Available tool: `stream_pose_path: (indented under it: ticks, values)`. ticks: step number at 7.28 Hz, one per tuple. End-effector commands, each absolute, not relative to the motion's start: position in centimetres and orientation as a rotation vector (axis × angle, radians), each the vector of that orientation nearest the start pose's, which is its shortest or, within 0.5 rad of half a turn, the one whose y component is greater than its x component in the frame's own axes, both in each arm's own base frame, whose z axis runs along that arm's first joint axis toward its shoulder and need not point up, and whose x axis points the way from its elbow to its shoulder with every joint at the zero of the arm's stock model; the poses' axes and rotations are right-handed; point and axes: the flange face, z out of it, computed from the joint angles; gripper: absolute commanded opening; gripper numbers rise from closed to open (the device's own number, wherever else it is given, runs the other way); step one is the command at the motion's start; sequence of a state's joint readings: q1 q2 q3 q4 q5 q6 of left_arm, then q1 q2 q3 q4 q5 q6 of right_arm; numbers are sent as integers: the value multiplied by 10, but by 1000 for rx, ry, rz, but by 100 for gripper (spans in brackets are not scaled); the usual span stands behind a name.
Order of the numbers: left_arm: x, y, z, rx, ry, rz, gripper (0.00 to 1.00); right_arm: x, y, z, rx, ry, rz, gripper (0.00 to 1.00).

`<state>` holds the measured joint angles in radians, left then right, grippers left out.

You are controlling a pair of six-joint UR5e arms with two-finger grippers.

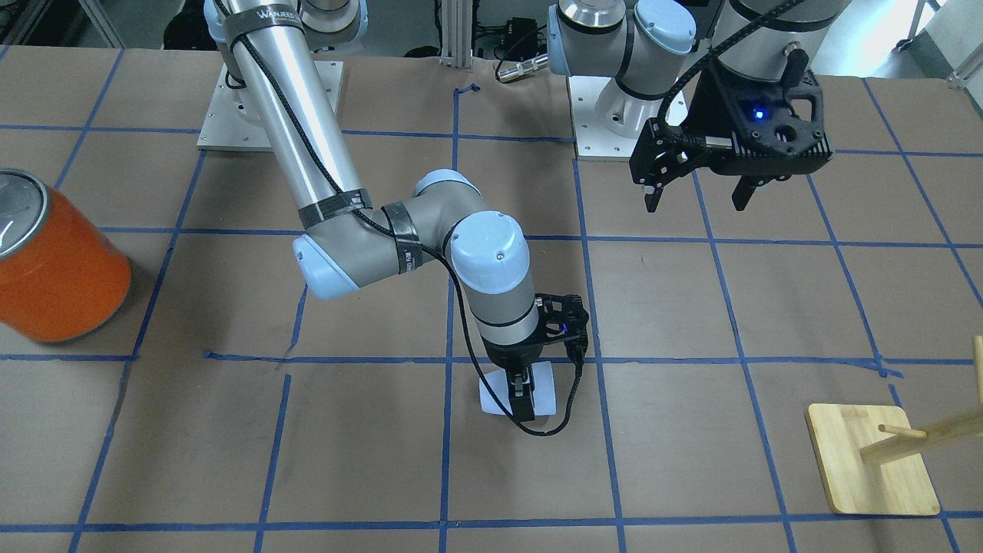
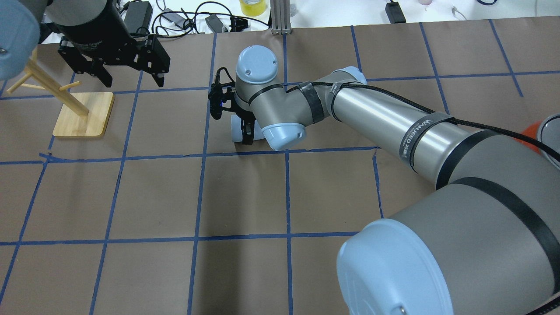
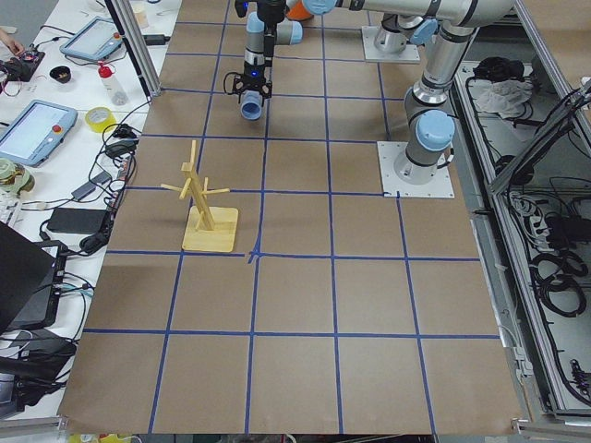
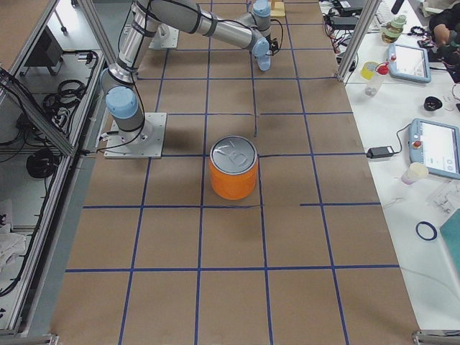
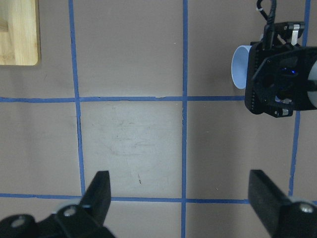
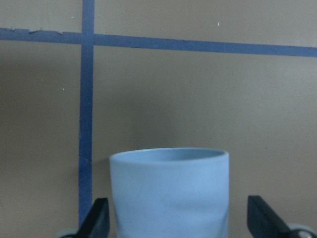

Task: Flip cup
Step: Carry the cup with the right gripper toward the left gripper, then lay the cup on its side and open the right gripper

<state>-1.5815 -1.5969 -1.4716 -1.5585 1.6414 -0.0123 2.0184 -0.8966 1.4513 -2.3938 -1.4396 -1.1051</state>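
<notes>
The small pale blue-white cup (image 1: 493, 396) lies on its side on the brown table paper near the middle. It also shows in the overhead view (image 2: 237, 130), the left wrist view (image 5: 239, 67) and the right wrist view (image 6: 171, 193). My right gripper (image 1: 521, 398) points down over it, also in the overhead view (image 2: 247, 132). It is open, with one finger (image 6: 99, 218) on each side of the cup and a small gap on both sides. My left gripper (image 1: 695, 201) is open and empty, high above the table near its base, also in the overhead view (image 2: 131, 81).
A large orange metal-lidded can (image 1: 61, 269) stands far off on the robot's right side, also in the exterior right view (image 4: 233, 172). A wooden peg rack on a square base (image 1: 872, 461) stands on the left side, below the left gripper in the overhead view (image 2: 83, 113).
</notes>
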Motion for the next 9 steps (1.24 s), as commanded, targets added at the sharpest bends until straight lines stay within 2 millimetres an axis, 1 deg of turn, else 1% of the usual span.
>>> stream_pose_path:
  ticks: [1, 2, 3, 4, 5, 6, 7, 8, 9]
  values:
    - [-132, -509, 525, -7, 3069, -131, 100, 440, -583, 247, -2097, 2252, -489, 100]
    - [-132, -509, 525, -7, 3069, -131, 100, 432, -572, 260, -1967, 2362, -456, 100]
    - [-130, -508, 524, -12, 3063, -121, 100, 403, -572, 278, -1688, 2620, -456, 100]
    - [-128, -509, 524, -16, 3068, -121, 100, 366, -571, 319, -1401, 2802, -458, 100]
    - [-129, -509, 520, -16, 3071, -112, 100, 308, -573, 350, -1193, 2912, -331, 100]
    - [-129, -509, 517, -13, 3076, -114, 100, 247, -579, 376, -905, 3012, -259, 100]
    - [-132, -516, 505, -26, 3149, -85, 100, 198, -579, 397, -560, 3091, -201, 100]
    - [-125, -530, 486, -68, 3255, -118, 100, 169, -564, 409, -363, 3119, -57, 100]
    - [-107, -536, 456, -69, 3322, -126, 100, 152, -556, 424, -283, 3133, -41, 100]
